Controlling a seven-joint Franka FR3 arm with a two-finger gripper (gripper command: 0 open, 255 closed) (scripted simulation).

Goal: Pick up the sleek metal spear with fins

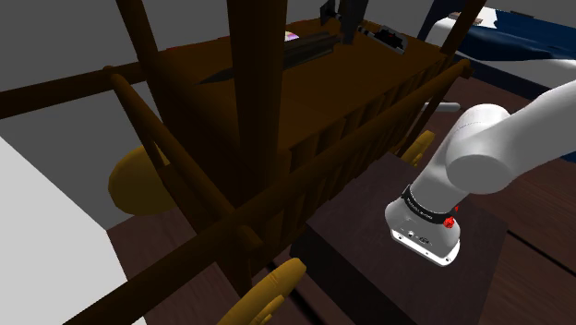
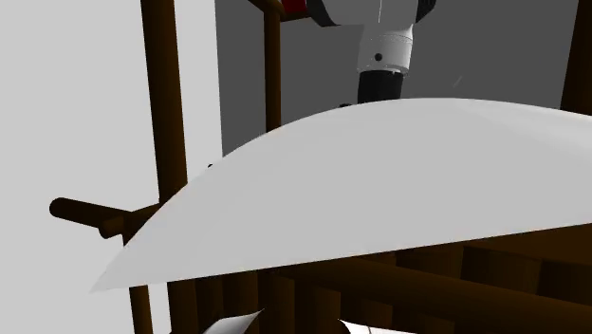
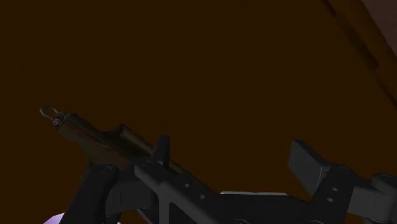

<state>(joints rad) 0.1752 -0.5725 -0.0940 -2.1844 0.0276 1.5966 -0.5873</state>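
Tabletop: dark brown wood, matt, smooth. Rails same wood. Arm white, glossy, plastic-ish. End effector dark, matt. Gun-like obj: worn brown fore-end, grey matt body.

A dark wooden railed cot stands on plank floor, grey walls behind.

A long, slim, dark grey metal spear lies flat on a brown wooden tabletop. One end carries a small ring. Behind the ring is a dull brown-olive stretch, then the gripper's dark finger with its tip standing upright. In the shoulder view the spear appears as a narrow dark bar near the tabletop's far side, slanting upward toward that view's right.
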